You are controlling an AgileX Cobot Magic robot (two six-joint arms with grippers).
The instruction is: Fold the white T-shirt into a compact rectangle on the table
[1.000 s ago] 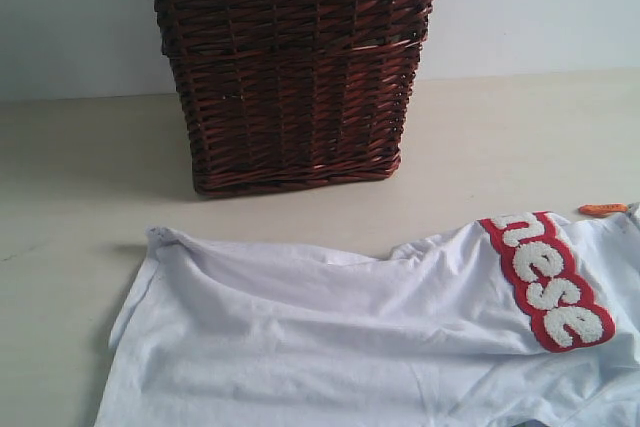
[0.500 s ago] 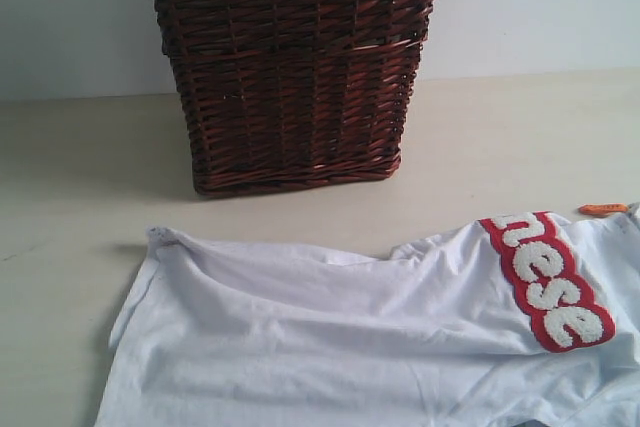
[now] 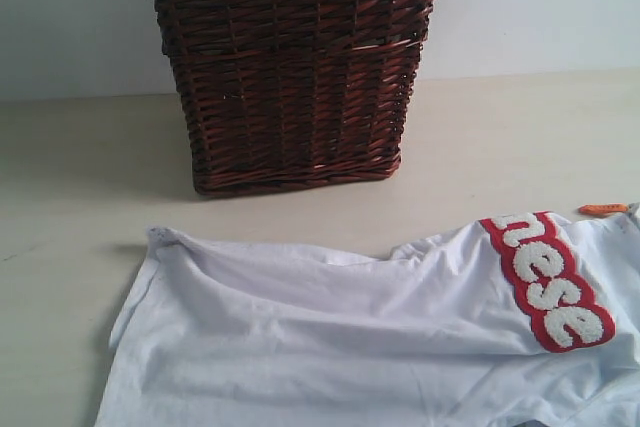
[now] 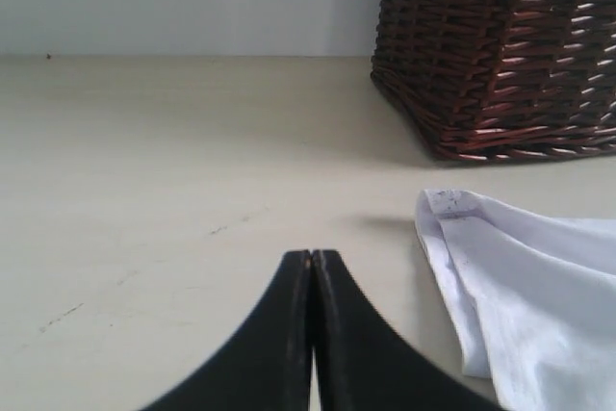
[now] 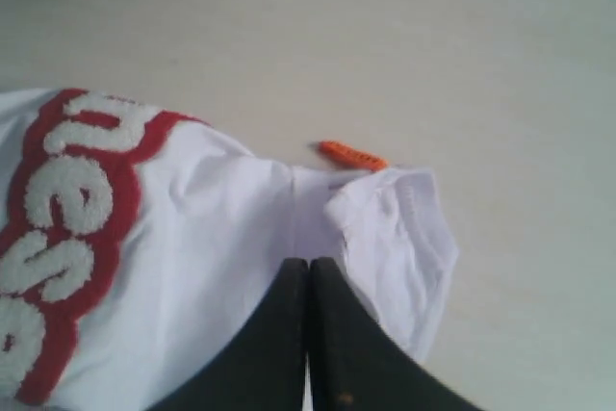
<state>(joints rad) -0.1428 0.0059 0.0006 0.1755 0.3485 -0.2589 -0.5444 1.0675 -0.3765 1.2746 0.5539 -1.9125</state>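
Two arms work over one wide, pale table [image 3: 70,157], most of it bare. At its far side stands a dark brown wicker basket [image 3: 290,77] with a lace-trimmed liner at its rim, apart from the cloth. In front of it the white T-shirt [image 3: 330,337] lies loosely spread and wrinkled on the tabletop, running out of the exterior view at the near edge. It does not look folded into any rectangle yet. The fuzzy lettering [image 3: 548,282], white on red, sits toward the right end of the shirt.

The left gripper [image 4: 310,257] hangs over bare table just beside the shirt's left corner, its jaws pressed together on nothing. The right gripper [image 5: 308,265] is above the fabric near the neck, its jaws also together with no cloth seen between them. I cannot tell whether it touches the shirt. Smallest of all, an orange object lies on the table at the shirt's edge.

The risks, as I judge them:
- Jaws lowered while together would only push and bunch the fabric.
- A shallow pinch could catch one layer, so the fold would sag.
- Uneven lifts by the two arms could skew the edge.
- A long forward sweep could drag the cloth against the basket.
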